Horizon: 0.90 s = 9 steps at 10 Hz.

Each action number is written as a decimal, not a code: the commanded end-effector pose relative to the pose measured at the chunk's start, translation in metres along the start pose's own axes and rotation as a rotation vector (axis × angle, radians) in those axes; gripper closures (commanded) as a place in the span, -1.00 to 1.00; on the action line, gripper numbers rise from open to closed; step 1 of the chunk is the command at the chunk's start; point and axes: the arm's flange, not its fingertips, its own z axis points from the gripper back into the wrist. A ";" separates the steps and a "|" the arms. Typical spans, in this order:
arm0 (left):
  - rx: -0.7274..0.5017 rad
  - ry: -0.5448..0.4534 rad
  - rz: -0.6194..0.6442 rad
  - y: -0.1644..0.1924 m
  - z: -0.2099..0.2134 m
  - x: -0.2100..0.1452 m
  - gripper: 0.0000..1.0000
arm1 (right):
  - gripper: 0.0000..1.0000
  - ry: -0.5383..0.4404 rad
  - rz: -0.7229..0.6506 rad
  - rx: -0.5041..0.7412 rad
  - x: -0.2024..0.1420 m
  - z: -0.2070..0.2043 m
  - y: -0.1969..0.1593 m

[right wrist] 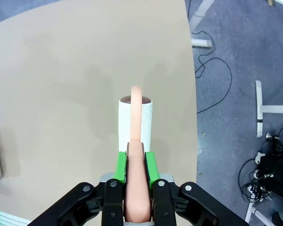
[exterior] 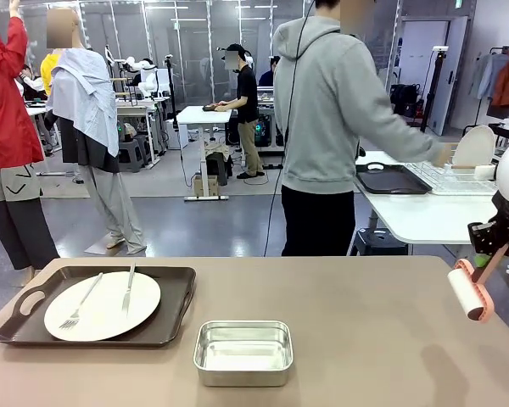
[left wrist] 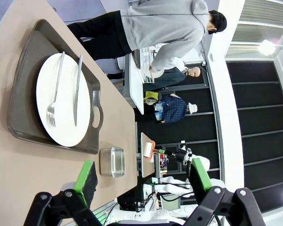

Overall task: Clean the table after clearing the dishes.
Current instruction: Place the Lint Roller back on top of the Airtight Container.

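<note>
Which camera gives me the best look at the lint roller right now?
The right wrist view: the lint roller sits centred and close, its peach handle clamped between the right gripper's green pads. The front view catches the lint roller smaller, at the right edge. The left wrist view shows the lint roller tiny, far off.

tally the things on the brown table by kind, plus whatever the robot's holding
tray: 1
plate: 1
fork: 1
knife: 1
pan: 1
roller, held in the right tool: 1
total: 6
</note>
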 end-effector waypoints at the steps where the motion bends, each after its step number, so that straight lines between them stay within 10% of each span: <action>1: -0.010 0.011 -0.017 0.000 0.005 0.000 -1.00 | 0.59 -0.020 0.004 -0.005 0.001 0.003 0.001; 3: -0.010 0.011 -0.017 0.000 0.005 0.000 -1.00 | 0.59 0.000 0.000 0.000 0.000 0.000 0.000; 5: -0.010 0.011 -0.017 0.000 0.005 0.000 -1.00 | 0.59 -0.196 0.475 0.073 0.016 0.041 0.100; 9: -0.010 0.011 -0.017 0.000 0.005 0.000 -1.00 | 0.59 -0.191 1.332 0.198 -0.031 0.091 0.318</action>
